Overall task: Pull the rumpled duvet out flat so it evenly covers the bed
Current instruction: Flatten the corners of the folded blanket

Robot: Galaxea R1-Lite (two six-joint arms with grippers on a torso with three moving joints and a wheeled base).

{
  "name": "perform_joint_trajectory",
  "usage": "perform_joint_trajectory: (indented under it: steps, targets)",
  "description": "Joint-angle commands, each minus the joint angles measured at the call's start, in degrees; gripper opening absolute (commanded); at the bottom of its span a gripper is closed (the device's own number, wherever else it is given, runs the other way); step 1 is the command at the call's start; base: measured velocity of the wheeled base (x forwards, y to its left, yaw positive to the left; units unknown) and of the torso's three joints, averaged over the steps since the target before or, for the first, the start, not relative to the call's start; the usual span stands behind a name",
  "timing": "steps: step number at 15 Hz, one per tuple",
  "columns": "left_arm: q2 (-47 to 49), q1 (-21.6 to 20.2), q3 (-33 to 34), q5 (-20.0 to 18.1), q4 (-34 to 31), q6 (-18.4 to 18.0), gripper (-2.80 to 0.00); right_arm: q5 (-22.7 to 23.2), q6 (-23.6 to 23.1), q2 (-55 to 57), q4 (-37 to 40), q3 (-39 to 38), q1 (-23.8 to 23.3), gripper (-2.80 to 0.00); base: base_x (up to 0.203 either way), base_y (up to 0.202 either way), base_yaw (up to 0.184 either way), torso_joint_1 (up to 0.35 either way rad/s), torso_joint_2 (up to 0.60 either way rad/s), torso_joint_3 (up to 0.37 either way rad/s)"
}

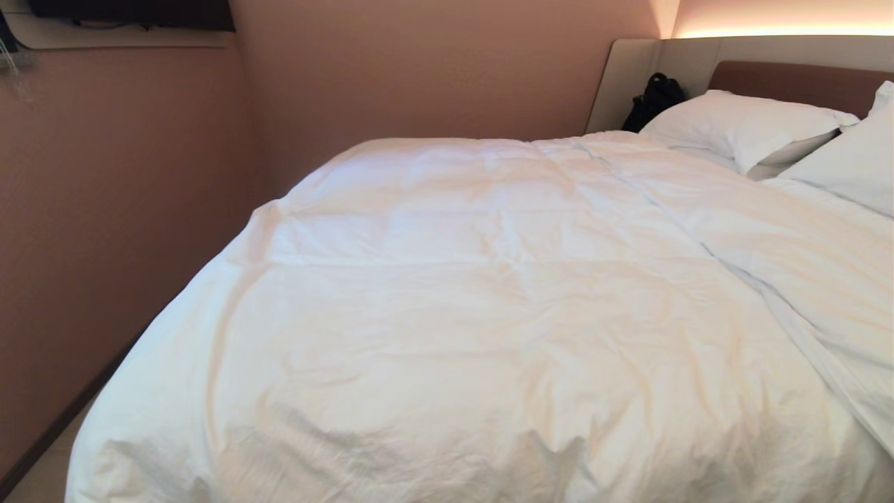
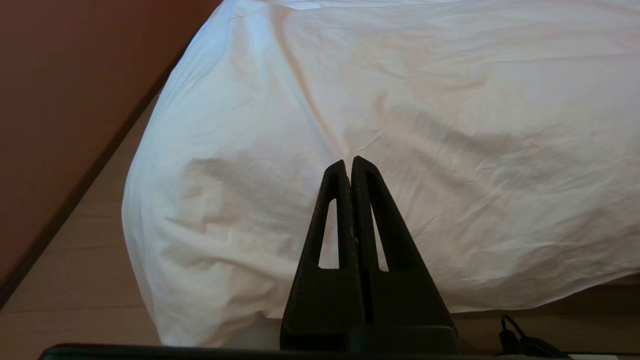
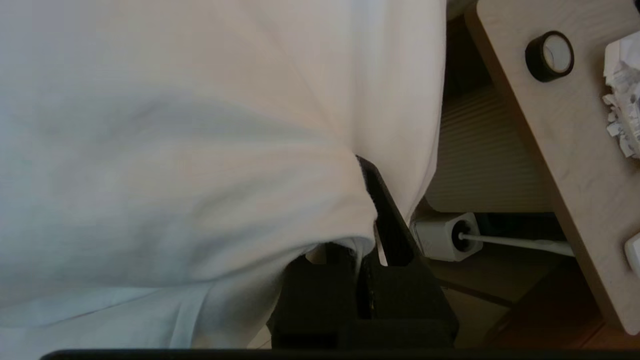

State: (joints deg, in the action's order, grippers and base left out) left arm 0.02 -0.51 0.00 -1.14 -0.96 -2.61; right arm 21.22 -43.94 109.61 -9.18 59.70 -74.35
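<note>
The duvet (image 1: 489,307) is spread over most of the bed (image 1: 796,87), its right side still folded toward the 2 pillows (image 1: 740,126). A fold of its edge is pinched in the closed right gripper (image 3: 367,200), presumably for pulling. The left gripper (image 2: 348,162) is held closed and empty near the foot corner, apparently parked.

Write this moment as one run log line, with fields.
right gripper: shut on duvet edge | left gripper: shut, empty, near foot corner | pillows: uncovered
</note>
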Motion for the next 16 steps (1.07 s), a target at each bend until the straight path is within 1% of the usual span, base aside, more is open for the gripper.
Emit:
perform_joint_trajectory:
  steps: [1, 10, 13, 16]
  targets:
    - [0.0, 0.0, 0.0, 0.0, 0.0, 0.0, -2.80, 0.0, -0.3, 2.2, -0.1, 0.6, -0.6, -2.80, 0.000, 0.000, 0.000, 0.000, 0.00, 0.000]
    - [0.0, 0.0, 0.0, 0.0, 0.0, 0.0, -2.80, -0.1, 0.0, 8.7, -0.1, 4.5, -1.0, -2.80, 0.000, 0.000, 0.000, 0.000, 0.00, 0.000]
    - [0.0, 0.0, 0.0, 0.0, 0.0, 0.0, -2.80, -1.4, 0.0, 9.4, -0.1, 5.8, -1.5, -2.80, 0.000, 0.000, 0.000, 0.000, 0.00, 0.000]
    - [0.0, 0.0, 0.0, 0.0, 0.0, 0.0, -2.80, -1.8, -0.2, 10.0, -0.2, 6.6, -2.2, -2.80, 0.000, 0.000, 0.000, 0.000, 0.00, 0.000]
